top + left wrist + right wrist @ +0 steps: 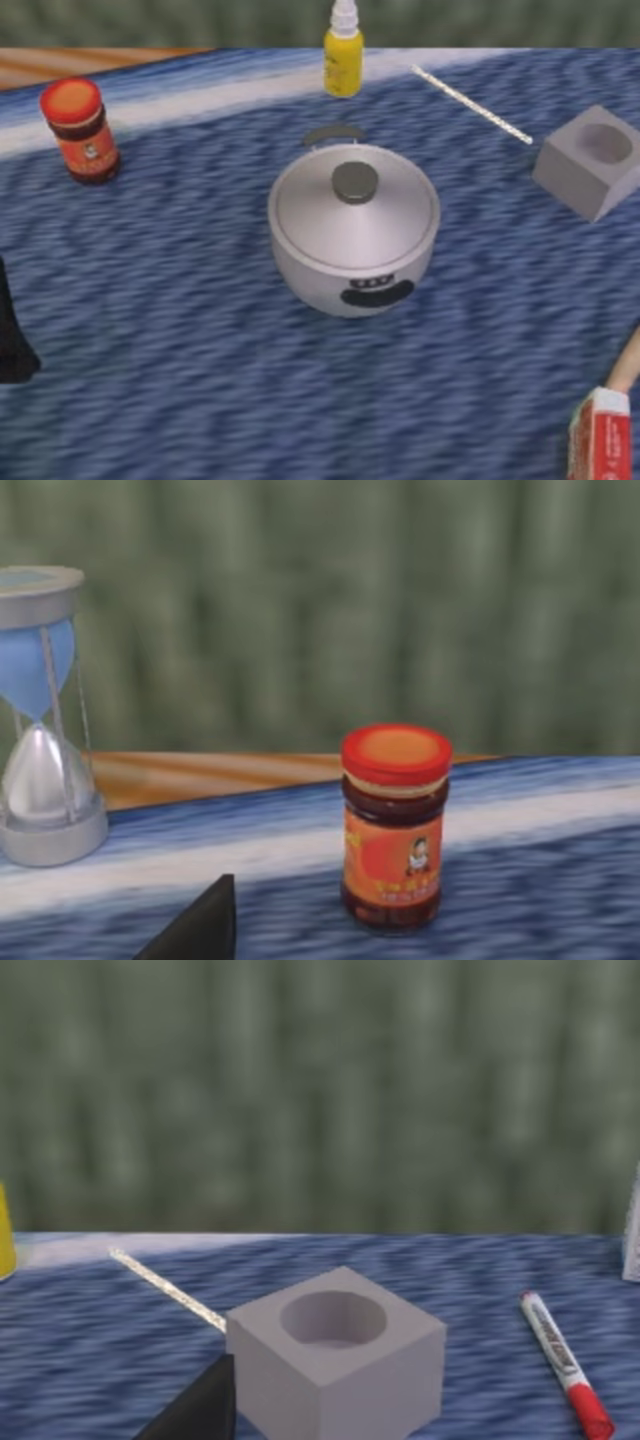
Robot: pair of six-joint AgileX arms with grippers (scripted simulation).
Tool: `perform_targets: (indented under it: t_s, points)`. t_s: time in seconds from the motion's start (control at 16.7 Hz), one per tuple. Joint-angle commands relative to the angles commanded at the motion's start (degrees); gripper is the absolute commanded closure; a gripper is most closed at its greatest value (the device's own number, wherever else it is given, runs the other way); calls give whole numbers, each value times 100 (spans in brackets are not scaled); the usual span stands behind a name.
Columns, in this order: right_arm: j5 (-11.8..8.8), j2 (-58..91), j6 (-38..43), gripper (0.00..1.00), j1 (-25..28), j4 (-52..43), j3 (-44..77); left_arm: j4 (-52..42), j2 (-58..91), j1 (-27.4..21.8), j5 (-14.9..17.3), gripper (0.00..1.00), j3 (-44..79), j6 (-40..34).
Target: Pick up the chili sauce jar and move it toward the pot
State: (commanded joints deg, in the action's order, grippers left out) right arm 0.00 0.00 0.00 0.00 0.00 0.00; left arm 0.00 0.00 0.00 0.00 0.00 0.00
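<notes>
The chili sauce jar (80,130) stands upright at the table's far left, with an orange-red lid and a red-orange label; it also shows in the left wrist view, jar (395,830), ahead of the camera and free of any contact. The silver pot (353,225), with domed lid, dark knob and black handles, sits at the table's middle. My left gripper (12,345) is a dark shape at the left edge, well in front of the jar. Of my right gripper (200,1410) only a dark tip appears, close to a grey cube; it is out of the top view.
A yellow white-capped bottle (343,50) stands behind the pot. A thin white stick (470,103) and the grey cube with a round hollow (590,160) lie at the far right. A red-and-white carton (600,435) is front right. An hourglass (40,740) and a red marker (565,1365) appear in the wrist views.
</notes>
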Motion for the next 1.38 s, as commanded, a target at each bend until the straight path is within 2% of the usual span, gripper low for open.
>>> perform_targets:
  t_s: [0.3, 0.54, 0.9, 1.38]
  points:
    - [0, 0, 0, 0, 0, 0, 0, -130, 271, -54, 69, 0, 316, 29]
    - [0, 0, 0, 0, 0, 0, 0, -658, 1335, -161, 226, 0, 1460, 150]
    - [0, 0, 0, 0, 0, 0, 0, -2061, 4081, -237, 414, 0, 4225, 492]
    - [0, 0, 0, 0, 0, 0, 0, -4476, 8759, -198, 528, 0, 8733, 1122]
